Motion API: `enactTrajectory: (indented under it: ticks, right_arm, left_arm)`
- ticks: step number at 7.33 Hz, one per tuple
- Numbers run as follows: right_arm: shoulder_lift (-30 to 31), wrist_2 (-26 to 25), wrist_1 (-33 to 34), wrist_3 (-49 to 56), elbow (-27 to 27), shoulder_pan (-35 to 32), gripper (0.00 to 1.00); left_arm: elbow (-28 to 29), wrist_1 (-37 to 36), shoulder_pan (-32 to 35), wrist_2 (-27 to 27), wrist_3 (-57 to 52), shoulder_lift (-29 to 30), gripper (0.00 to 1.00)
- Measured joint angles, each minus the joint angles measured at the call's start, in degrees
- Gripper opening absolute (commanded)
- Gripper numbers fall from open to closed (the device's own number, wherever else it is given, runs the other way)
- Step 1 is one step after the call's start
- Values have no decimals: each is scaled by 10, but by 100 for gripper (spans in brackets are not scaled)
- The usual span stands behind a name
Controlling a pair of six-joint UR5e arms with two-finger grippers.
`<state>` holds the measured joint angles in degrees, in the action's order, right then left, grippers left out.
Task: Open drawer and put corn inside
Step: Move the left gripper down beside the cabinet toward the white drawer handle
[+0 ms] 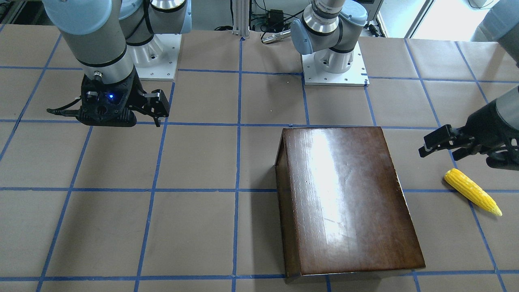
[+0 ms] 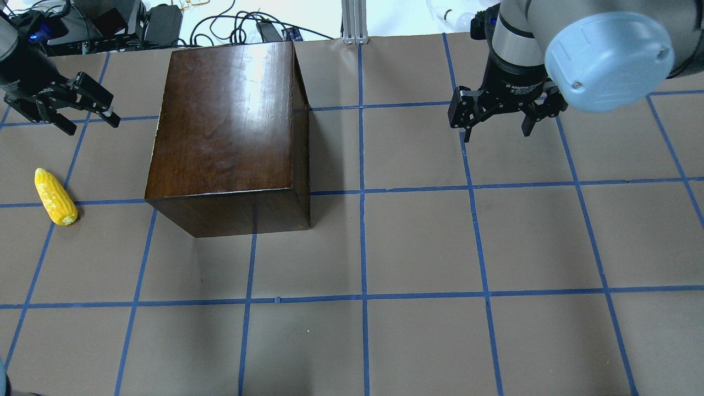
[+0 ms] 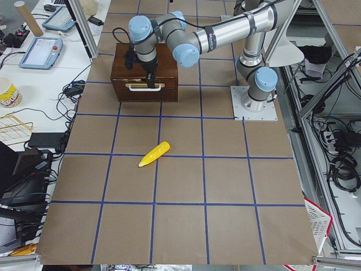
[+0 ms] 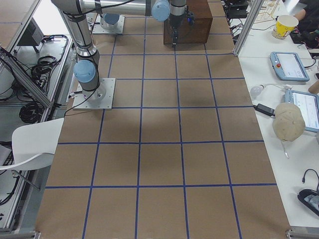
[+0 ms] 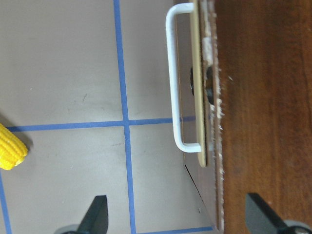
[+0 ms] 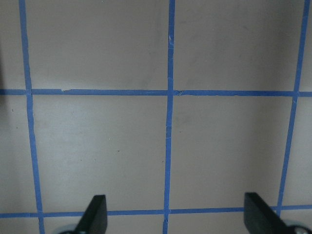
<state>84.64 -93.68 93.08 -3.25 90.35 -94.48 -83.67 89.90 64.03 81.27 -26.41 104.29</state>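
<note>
The dark-brown cabinet (image 2: 225, 121) stands on the table's left half and also shows in the front view (image 1: 344, 194). Its drawer (image 3: 145, 90) is shut, and its worn front panel with a white handle (image 5: 173, 78) faces the table's left end. The yellow corn (image 2: 55, 196) lies on the paper left of the cabinet, apart from it; it also shows in the front view (image 1: 472, 191) and the left wrist view (image 5: 9, 146). My left gripper (image 2: 93, 125) is open and empty, hovering between the corn and the handle. My right gripper (image 2: 496, 132) is open and empty over bare paper (image 6: 178, 217).
Brown paper with a blue tape grid (image 2: 363, 192) covers the table. The two arm bases (image 1: 334, 69) (image 1: 156, 56) stand on white plates at the robot's side. Cables and a metal post (image 2: 355, 22) lie beyond the far edge. Side benches hold tablets (image 4: 288, 64) and a cup (image 4: 285, 25).
</note>
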Motion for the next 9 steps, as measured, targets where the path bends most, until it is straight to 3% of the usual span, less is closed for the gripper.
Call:
enactTrajectory:
  ticks: [4,9]
  right_arm:
    - [0,0,0,0,0,0,100]
    - [0,1,0,0,0,0,100]
  left_arm:
    - [2,-22,-19,-56,-84,57,100]
    - [-1,-61,-19,-95,-33,94,100]
